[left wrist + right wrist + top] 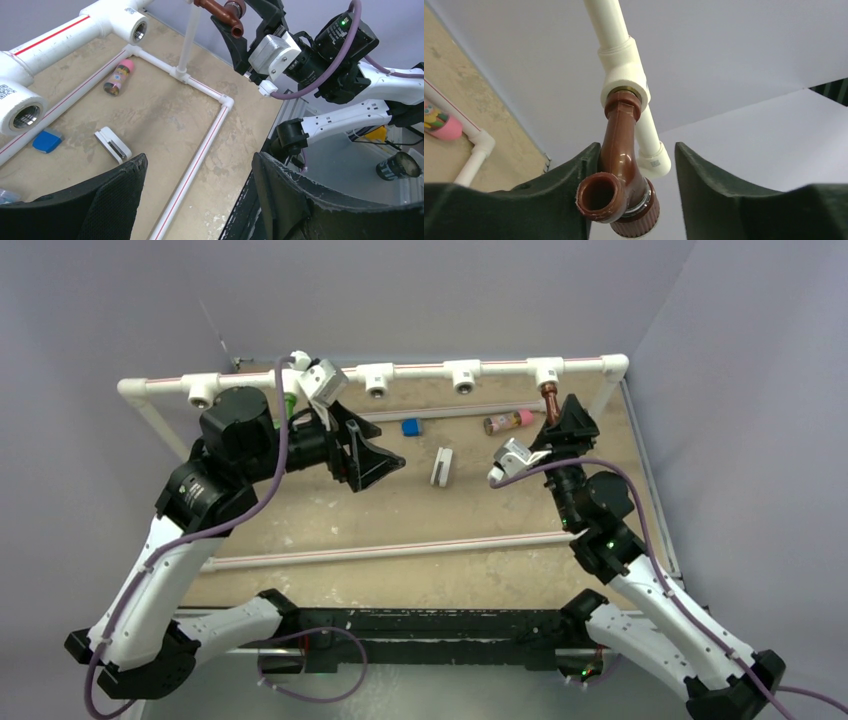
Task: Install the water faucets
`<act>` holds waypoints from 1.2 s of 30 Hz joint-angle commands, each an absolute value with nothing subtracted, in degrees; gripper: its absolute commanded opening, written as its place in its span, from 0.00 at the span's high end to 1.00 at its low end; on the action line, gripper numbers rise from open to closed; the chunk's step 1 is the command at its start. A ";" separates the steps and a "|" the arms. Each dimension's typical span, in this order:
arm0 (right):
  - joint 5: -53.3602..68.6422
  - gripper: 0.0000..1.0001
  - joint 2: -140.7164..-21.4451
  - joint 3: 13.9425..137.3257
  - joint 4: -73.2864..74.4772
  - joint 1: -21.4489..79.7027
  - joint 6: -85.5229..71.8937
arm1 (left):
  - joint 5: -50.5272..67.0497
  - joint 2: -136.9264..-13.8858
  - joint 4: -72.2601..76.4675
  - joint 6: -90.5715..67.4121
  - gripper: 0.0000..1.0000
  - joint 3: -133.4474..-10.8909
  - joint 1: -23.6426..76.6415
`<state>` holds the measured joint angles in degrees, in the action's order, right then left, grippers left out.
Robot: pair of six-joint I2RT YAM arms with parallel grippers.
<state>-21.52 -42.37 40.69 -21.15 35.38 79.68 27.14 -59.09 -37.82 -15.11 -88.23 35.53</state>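
The right claw (636, 150) straddles the brown faucet (621, 165), one finger touching it and the other apart: spread, not pinching. The faucet hangs seated in the white fitting (624, 70), probably awaiting a tightening turn. The left claw (199, 159) hangs spread and empty near the half-hidden green faucet (289, 402).

A blue block (410, 427), a white clip (441, 466) and a pink-capped cylinder (508, 422) lie apart on the tan tabletop (400, 520).

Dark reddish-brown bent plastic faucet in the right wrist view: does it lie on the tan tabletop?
No, the reddish-brown faucet is joined at its top to the white tee fitting, above the tabletop.
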 commanded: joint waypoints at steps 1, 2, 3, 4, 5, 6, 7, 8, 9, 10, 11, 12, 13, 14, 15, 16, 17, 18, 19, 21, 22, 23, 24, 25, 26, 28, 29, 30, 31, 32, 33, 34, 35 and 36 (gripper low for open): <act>-25.46 0.48 -42.22 41.55 -24.31 35.76 78.93 | 25.59 -57.92 -36.73 -13.19 0.24 -88.25 36.43; -26.05 0.54 -42.17 41.61 -24.20 35.77 77.44 | 25.58 -57.85 -36.74 -13.19 0.24 -88.22 36.49; -26.08 0.61 -42.04 41.68 -23.87 35.82 75.62 | 25.62 -57.79 -36.74 -13.18 0.24 -88.17 36.48; -25.92 0.66 -41.83 41.66 -23.64 35.78 73.44 | 25.66 -57.71 -36.69 -13.16 0.24 -88.23 36.52; -25.84 0.72 -41.64 41.34 -23.57 35.88 71.72 | 25.60 -57.66 -36.66 -13.18 0.23 -88.24 36.59; -25.74 0.79 -41.44 40.88 -23.67 35.86 70.02 | 25.53 -57.70 -36.65 -13.25 0.23 -88.24 36.59; -25.60 0.87 -41.26 40.39 -23.84 35.86 68.08 | 25.56 -57.78 -36.65 -13.33 0.23 -88.32 36.64; -25.58 0.95 -41.15 39.80 -24.16 35.87 66.37 | 25.70 -57.95 -36.65 -13.40 0.23 -88.41 36.65; -25.71 1.00 -41.20 39.06 -24.72 35.97 63.58 | 25.98 -57.95 -36.65 -13.49 0.23 -88.42 36.65; -25.81 1.00 -41.28 38.68 -25.49 35.95 61.75 | 26.08 -58.08 -36.65 -13.53 0.23 -88.42 36.61; -25.79 1.00 -41.35 37.86 -26.43 35.95 58.18 | 26.10 -58.16 -36.65 -13.53 0.23 -88.42 36.64; -25.65 1.00 -41.46 37.09 -27.68 35.95 54.91 | 26.13 -58.16 -36.65 -13.60 0.23 -88.42 36.65; -25.32 1.00 -41.52 36.47 -29.17 35.95 51.00 | 26.11 -58.18 -36.65 -13.62 0.23 -88.46 36.64; -25.03 1.00 -41.57 35.84 -30.76 35.95 46.50 | 26.10 -58.25 -36.65 -13.62 0.23 -88.50 36.65; -24.77 1.00 -41.78 35.33 -32.60 35.95 41.06 | 26.10 -58.27 -36.66 -13.62 0.23 -88.51 36.65; -24.30 1.00 -42.06 34.97 -34.74 35.95 35.90 | 26.10 -58.28 -36.65 -13.62 0.23 -88.56 36.61; -24.04 1.00 -42.48 34.88 -36.05 35.95 30.19 | 26.10 -58.43 -36.69 -13.70 0.23 -88.55 36.59; -24.32 1.00 -43.10 34.95 -37.17 35.95 24.27 | 26.10 -58.52 -36.78 -13.71 0.23 -88.63 36.65; -24.76 1.00 -43.76 34.97 -38.39 35.95 18.67 | 26.10 -58.65 -36.86 -13.71 0.23 -88.68 36.65; -25.15 1.00 -45.00 34.92 -40.15 35.95 8.83 | 25.95 -58.71 -36.98 -13.71 0.23 -88.77 36.65; -25.44 1.00 -45.45 34.83 -41.11 35.95 3.59 | 25.81 -58.62 -37.00 -13.69 0.23 -88.77 36.65; -24.53 1.00 -45.85 34.62 -42.07 35.96 -1.49 | 25.65 -58.64 -37.00 -13.71 0.23 -88.77 36.63; -25.19 1.00 -46.31 34.30 -43.55 35.95 -5.46 | 25.44 -58.70 -37.14 -13.75 0.23 -88.75 36.64; -25.63 1.00 -46.78 34.09 -45.27 35.87 -8.48 | 25.37 -58.67 -37.24 -13.79 0.23 -88.71 36.63; -25.78 1.00 -47.44 34.13 -46.54 35.92 -10.74 | 25.36 -58.71 -37.34 -13.88 0.23 -88.70 36.61; -27.07 1.00 -48.95 35.07 -47.99 35.92 -16.08 | 25.27 -58.75 -37.60 -13.96 0.23 -88.76 36.62; -27.43 1.00 -50.03 35.52 -49.00 35.80 -18.15 | 25.23 -58.77 -37.69 -13.97 0.23 -88.69 36.59; -27.65 1.00 -50.86 36.13 -49.85 35.78 -20.53 | 25.16 -58.80 -37.78 -14.04 0.23 -88.56 36.63; -27.88 1.00 -51.86 36.77 -50.86 35.71 -22.73 | 25.06 -58.88 -37.86 -14.09 0.23 -88.47 36.60; -28.29 1.00 -52.89 37.39 -51.60 35.70 -24.76 | 24.98 -58.94 -37.86 -14.14 0.23 -88.42 36.59; -28.79 1.00 -53.73 37.92 -52.06 35.64 -26.87 | 24.96 -59.01 -37.95 -14.15 0.23 -88.42 36.63; -29.45 1.00 -54.64 38.41 -52.83 35.51 -29.18 | 24.92 -59.06 -37.97 -14.15 0.23 -88.35 36.60; -30.07 1.00 -55.30 38.69 -53.55 34.99 -32.31 | 24.81 -59.13 -37.98 -14.22 0.23 -88.33 36.60; -30.73 1.00 -56.14 38.94 -54.23 34.09 -35.79 | 24.79 -59.21 -37.97 -14.24 0.23 -88.40 36.64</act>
<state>-31.48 -53.47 36.07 -48.84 34.79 -18.50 25.39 -58.98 -38.70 -14.15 -88.23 36.21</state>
